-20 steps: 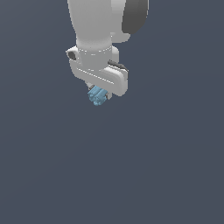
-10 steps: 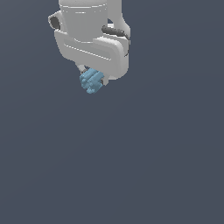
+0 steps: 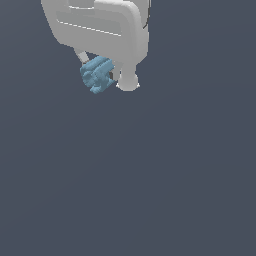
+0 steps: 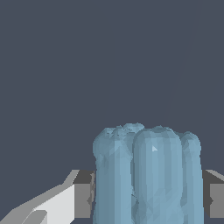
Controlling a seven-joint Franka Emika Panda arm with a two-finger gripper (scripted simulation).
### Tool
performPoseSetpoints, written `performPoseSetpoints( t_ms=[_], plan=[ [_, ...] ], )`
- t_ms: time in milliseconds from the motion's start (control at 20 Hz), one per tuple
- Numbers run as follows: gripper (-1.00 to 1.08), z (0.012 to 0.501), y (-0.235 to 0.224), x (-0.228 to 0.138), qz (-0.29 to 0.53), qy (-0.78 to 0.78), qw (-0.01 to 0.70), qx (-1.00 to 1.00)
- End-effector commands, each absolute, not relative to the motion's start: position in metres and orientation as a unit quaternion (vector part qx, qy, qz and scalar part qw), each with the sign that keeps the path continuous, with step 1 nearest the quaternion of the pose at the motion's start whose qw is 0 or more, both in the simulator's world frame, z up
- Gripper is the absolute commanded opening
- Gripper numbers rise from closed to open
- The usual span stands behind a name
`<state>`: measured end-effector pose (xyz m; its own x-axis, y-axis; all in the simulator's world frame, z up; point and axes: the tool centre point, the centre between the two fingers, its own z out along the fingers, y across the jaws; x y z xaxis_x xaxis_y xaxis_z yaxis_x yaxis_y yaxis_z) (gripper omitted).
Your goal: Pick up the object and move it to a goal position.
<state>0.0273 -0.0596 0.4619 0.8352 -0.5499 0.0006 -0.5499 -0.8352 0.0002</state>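
Note:
The object is a small light-blue lumpy chunk hanging under the white arm near the top of the exterior view. My gripper is shut on it, one finger showing on each side. In the wrist view the object fills the space between the two grey finger pads, which press on its sides. No goal marker shows in either view.
A plain dark grey surface spreads below and around the arm. The white wrist body hides the upper part of the fingers in the exterior view.
The arm has carried the object up and toward the exterior view's left, and both look larger in that view. The grip on it stays the same.

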Motion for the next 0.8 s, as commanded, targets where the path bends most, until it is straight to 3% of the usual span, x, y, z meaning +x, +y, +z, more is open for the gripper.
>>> performPoseSetpoints(
  t_ms=[0, 750],
  plan=[
    [-1.00, 0.474, -0.061, 0.031, 0.000, -0.287, 0.000, 0.958],
    [-1.00, 0.506, -0.065, 0.042, 0.000, -0.287, 0.000, 0.958]
  ],
)
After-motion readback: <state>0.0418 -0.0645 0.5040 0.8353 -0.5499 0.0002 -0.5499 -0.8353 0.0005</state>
